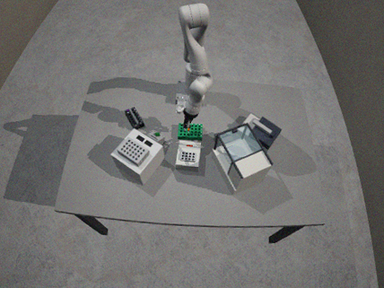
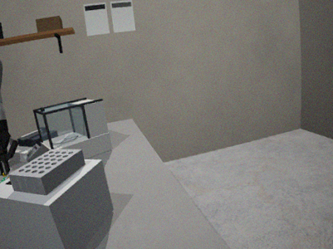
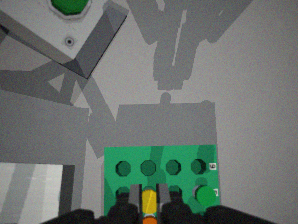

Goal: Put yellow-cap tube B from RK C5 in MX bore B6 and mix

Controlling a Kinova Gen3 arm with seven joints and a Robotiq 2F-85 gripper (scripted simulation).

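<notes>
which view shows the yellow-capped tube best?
Wrist: the yellow-capped tube sits large between the shut fingers over the green rack. Top shows only a speck at the rack; exterior shows a tiny yellow spot below the gripper.

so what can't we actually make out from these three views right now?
- Tube B below its yellow cap: wrist view, hidden by the end effector fingers shut on it; whether it has left the rack is unclear.
- Mixer lamps and START key: top view, too small.
- Rack: exterior view, hidden behind the grey block station.

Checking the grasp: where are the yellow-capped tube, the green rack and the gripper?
yellow-capped tube (image 3: 148, 197), wrist view, cap between the fingers.
green rack (image 3: 160, 152), wrist view, far edge.
gripper (image 3: 148, 192), wrist view, between fingertips.
</notes>
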